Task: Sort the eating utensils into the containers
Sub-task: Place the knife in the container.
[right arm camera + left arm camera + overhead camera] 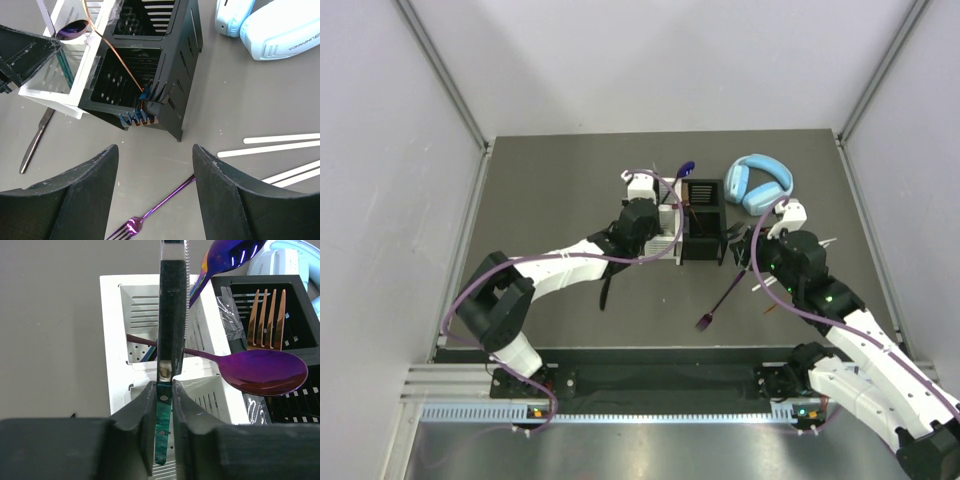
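Note:
My left gripper (162, 385) hovers over the white caddy (112, 340). Its fingers stand just apart on either side of the green-handled knife (165, 420). The knife stands handle-down in the near compartment with its blade up. A purple spoon (260, 372) lies across the same caddy. A copper fork (267, 315) sits in the black caddy (185, 60). My right gripper (155, 150) is open and empty, above a purple fork (150, 215) lying on the table. In the top view the left gripper (645, 215) is at the white caddy (668, 240) and the right gripper (745, 250) is beside the black caddy (703, 235).
Light-blue headphones (758, 183) lie to the right of the black caddy. Pale sticks (280, 139) lie on the table to the right of my right gripper. A dark knife (35, 142) lies on the table left of the white caddy.

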{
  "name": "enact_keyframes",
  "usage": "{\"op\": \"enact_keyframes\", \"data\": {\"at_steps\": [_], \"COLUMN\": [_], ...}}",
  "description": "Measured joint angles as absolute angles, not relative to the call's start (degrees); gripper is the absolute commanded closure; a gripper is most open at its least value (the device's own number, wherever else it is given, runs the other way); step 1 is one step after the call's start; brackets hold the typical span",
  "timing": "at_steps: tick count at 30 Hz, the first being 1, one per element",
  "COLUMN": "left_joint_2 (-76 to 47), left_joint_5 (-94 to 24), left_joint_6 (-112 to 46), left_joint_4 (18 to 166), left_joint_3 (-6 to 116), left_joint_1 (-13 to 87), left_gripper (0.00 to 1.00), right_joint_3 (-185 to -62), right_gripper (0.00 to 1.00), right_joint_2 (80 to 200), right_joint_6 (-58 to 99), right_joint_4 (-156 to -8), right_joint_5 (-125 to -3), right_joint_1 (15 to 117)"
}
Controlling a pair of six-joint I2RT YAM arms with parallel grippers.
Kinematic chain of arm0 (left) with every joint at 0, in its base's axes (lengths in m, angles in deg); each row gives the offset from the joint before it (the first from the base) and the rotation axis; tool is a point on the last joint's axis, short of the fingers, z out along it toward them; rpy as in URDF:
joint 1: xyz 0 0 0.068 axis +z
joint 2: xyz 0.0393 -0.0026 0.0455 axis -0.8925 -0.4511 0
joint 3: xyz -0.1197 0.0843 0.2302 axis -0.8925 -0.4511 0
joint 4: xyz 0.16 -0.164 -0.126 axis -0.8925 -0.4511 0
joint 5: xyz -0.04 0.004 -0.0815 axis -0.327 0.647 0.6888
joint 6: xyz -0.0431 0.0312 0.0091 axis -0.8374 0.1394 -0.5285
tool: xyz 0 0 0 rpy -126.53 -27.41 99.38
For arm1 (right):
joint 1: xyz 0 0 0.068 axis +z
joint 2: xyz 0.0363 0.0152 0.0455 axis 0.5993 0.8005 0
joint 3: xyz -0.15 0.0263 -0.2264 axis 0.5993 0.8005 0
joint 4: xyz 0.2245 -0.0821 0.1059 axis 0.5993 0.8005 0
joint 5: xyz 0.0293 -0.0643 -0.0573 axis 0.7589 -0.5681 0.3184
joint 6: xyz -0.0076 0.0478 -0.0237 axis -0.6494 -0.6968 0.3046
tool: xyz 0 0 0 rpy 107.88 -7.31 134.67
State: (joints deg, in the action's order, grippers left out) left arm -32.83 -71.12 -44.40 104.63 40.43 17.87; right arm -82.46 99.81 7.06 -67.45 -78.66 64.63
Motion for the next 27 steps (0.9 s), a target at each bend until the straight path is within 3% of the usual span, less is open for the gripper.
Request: {"op": "enact_keyframes", "data": {"at_steps": [5,17,27], "left_joint_2": [-32.4,-21.0,-18.2], "left_joint_5": [-71.6,-78.8,-83.6], "left_joint_6": [-44.5,-44.3,-47.3], "left_joint_4": [104.0,103.0,83.9], "left_joint_3": [39.8,36.7,40.5], "left_joint_1": [17.8,17.7,18.1], "left_gripper": [0.62,0.57,0.51], "right_joint_3": [-82.5,-82.5,-82.4], "right_gripper": [0.39,0.38,0.38], "right_joint_2": [99.9,101.2,101.1], "right_joint_6": [7.1,7.2,7.2], "right_joint_4": [-67.4,-67.5,-67.5], "right_joint_5": [-78.7,-78.4,-78.4], "right_joint_1": [64.6,64.4,64.4]}}
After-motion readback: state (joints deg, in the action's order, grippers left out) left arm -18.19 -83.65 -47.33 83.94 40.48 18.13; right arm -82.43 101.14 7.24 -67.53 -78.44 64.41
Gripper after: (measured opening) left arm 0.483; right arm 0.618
